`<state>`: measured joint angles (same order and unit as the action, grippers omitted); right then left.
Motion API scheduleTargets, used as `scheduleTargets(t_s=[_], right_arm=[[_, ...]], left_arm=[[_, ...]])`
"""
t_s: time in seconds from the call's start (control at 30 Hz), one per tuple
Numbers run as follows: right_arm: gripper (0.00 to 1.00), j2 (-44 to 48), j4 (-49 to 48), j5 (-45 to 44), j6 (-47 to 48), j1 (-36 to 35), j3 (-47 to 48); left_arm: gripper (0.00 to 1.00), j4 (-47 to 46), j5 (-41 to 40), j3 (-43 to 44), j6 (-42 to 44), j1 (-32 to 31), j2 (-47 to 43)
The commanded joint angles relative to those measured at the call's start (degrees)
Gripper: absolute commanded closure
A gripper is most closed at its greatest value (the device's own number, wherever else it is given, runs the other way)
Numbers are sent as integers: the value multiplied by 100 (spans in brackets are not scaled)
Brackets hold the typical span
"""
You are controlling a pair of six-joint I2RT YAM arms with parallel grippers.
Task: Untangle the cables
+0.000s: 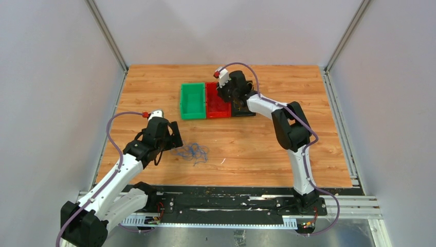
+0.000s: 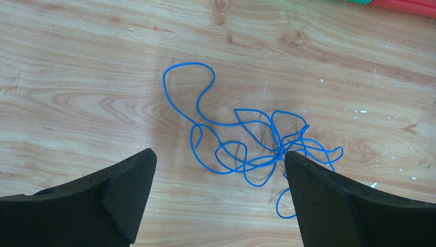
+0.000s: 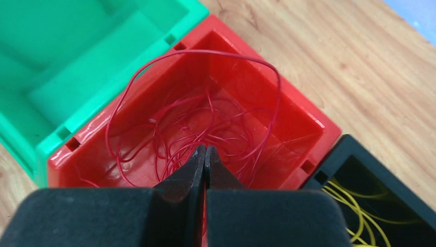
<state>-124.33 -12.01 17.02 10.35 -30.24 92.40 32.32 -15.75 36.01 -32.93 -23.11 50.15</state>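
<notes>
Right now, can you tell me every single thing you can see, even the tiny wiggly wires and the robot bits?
thin blue cable tangle: one bundle, blue, lying loose on the table, below the left gripper's fingers
thin red cables: one bundle, red, inside the red bin
thin yellow cables: one bundle, yellow, inside the black bin
green plastic bin: one, green, leftmost of the row, nothing seen inside
red plastic bin: one, red, middle of the row
black plastic bin: one, black, rightmost of the row
wooden table: one, light brown, under everything
left gripper: one, black, open, over the blue tangle
right gripper: one, black, shut, over the red bin
</notes>
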Motion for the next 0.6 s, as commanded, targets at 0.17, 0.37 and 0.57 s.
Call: scheduleTargets(t_s=[0.17, 0.37, 0.57], right_arm=[[100, -375, 225, -703, 402, -311, 277], [100, -556, 242, -1147, 634, -441, 433], [100, -675, 406, -1472, 874, -508, 630]], left_arm=[[0, 35, -171, 119, 32, -24, 55], [0, 31, -183, 121, 32, -27, 60], [0, 30, -201, 126, 29, -26, 57]])
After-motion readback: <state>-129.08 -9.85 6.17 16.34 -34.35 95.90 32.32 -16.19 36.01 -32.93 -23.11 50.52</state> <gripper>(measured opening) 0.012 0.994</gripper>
